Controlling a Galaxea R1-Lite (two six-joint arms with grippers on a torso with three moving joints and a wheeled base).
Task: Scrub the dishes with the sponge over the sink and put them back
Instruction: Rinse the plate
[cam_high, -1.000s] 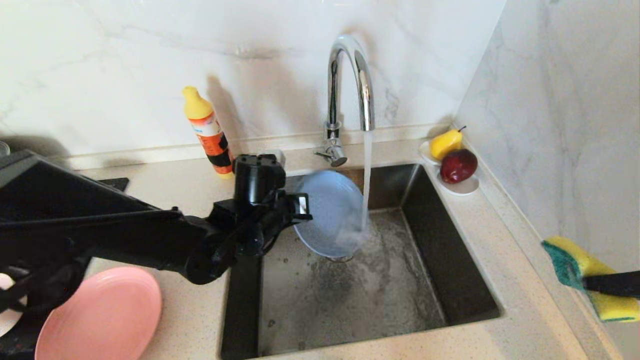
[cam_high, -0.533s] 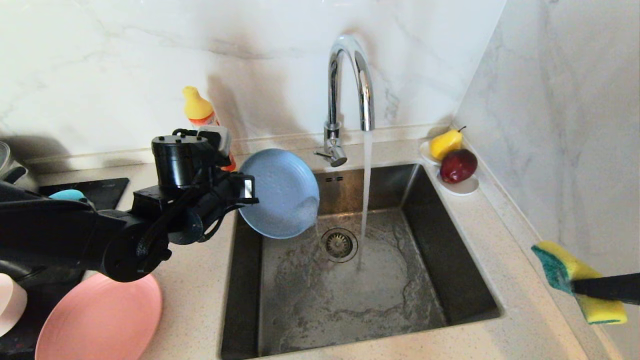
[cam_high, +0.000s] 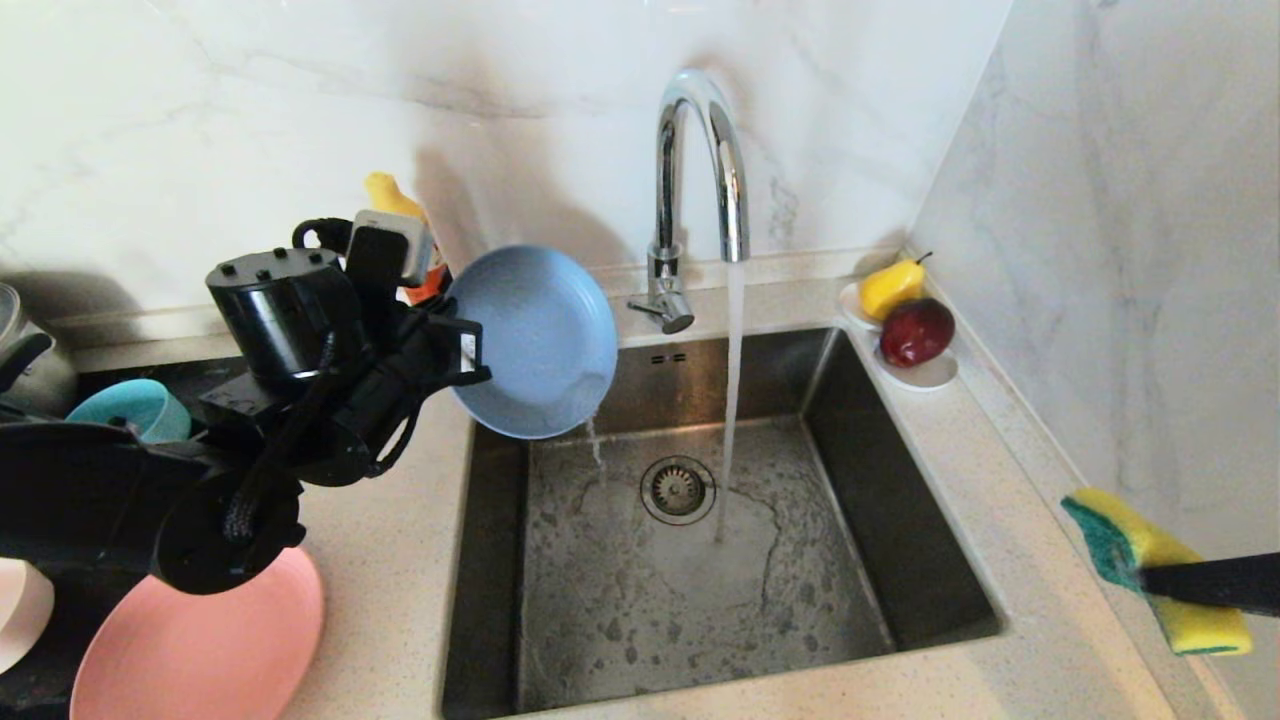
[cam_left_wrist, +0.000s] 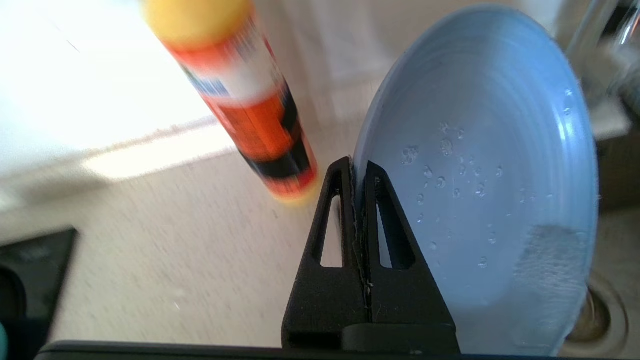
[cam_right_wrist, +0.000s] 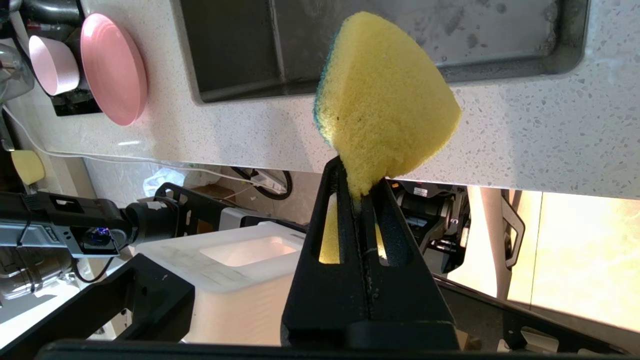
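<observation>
Grey-blue plate (cam_high: 532, 340), wet and dripping, hangs over the sink's (cam_high: 930, 560) left rim, pinched by my left gripper (cam_high: 470, 355). My right gripper (cam_right_wrist: 367, 197) clamps the sponge (cam_high: 1150, 570) past the bench's right edge. I judge this plate rinsed, setting down left.

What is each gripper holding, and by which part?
Left gripper: grey-blue plate, pinched at its rim. Right gripper: sponge, pinched across its middle.

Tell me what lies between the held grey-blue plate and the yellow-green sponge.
In the head view: the running chrome gooseneck faucet, the steel sink and bare speckled counter separate grey-blue plate from sponge.
</observation>
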